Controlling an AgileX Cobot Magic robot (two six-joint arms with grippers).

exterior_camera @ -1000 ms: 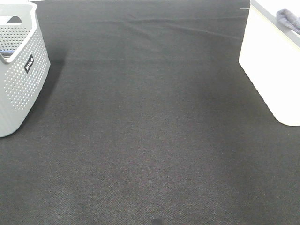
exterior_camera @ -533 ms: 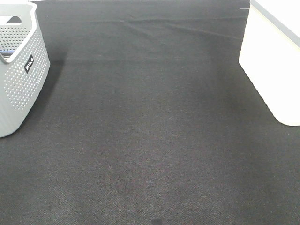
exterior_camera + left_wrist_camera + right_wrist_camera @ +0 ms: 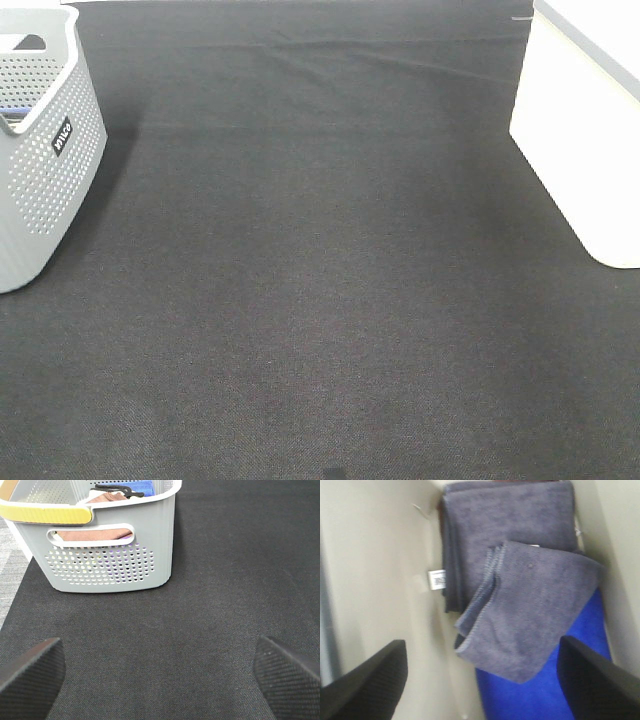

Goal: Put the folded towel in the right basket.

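Black mat [image 3: 320, 280] fills the high view between two baskets: the grey perforated left basket [image 3: 45, 170] at one edge and the white right basket [image 3: 580, 130] at the other, well apart. Neither arm shows in that view.

The right claw [image 3: 480, 680] hangs over the inside of the right basket [image 3: 375, 570], its fingers [image 3: 370, 680] spread wide with nothing between them. Below it the grey towel [image 3: 530, 605] lies folded in the basket, set askew. It rests partly on a blue cloth [image 3: 545, 690] and partly on a second towel [image 3: 505, 525], also grey, with a white tag [image 3: 436, 579] at its edge. The claw is clear of the towel.

The left claw [image 3: 160, 675] is high over the mat, likewise wide and empty. It faces the left basket [image 3: 110, 565], which holds a brown cloth [image 3: 95, 532] and has a yellow strip [image 3: 47, 514] along its rim.
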